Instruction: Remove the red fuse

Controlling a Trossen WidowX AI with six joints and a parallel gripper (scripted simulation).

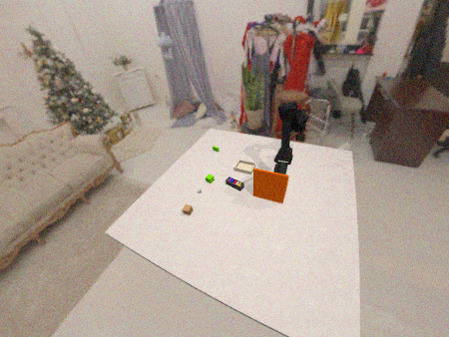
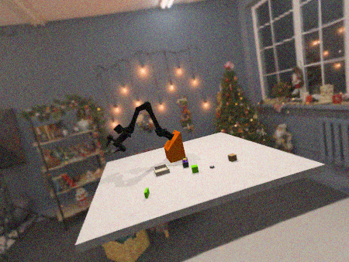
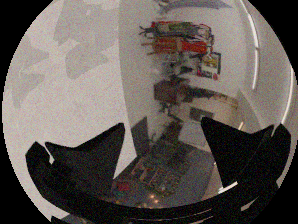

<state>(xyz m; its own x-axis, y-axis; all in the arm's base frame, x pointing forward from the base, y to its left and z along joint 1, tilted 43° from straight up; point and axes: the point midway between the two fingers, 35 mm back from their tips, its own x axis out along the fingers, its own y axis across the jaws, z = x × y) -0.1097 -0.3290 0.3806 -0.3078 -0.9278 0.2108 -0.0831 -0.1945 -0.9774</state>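
The black fuse block [image 1: 230, 185] [image 2: 185, 165] stands on the table with a row of coloured fuses in its top. The red fuse [image 1: 235, 182] sits near the middle of the row in the top view; it cannot be made out in the exterior view. The shallow tray [image 1: 243, 171] [image 2: 162, 174] lies beside the block, with nothing visible in it. My gripper [image 2: 115, 147] [image 3: 163, 121] is open and empty, its fingers wide apart. It is up in the air, well away from the block and beyond the tray. The wrist view shows neither block nor tray.
A tall orange box [image 1: 270, 185] [image 2: 175, 149] stands near the block and the arm's base. A green cube [image 1: 210, 178] [image 2: 195, 168], another green block [image 1: 216, 149] [image 2: 146, 193], a brown cube [image 1: 188, 209] [image 2: 232, 157] and a tiny grey piece [image 1: 200, 191] [image 2: 212, 167] lie on the table.
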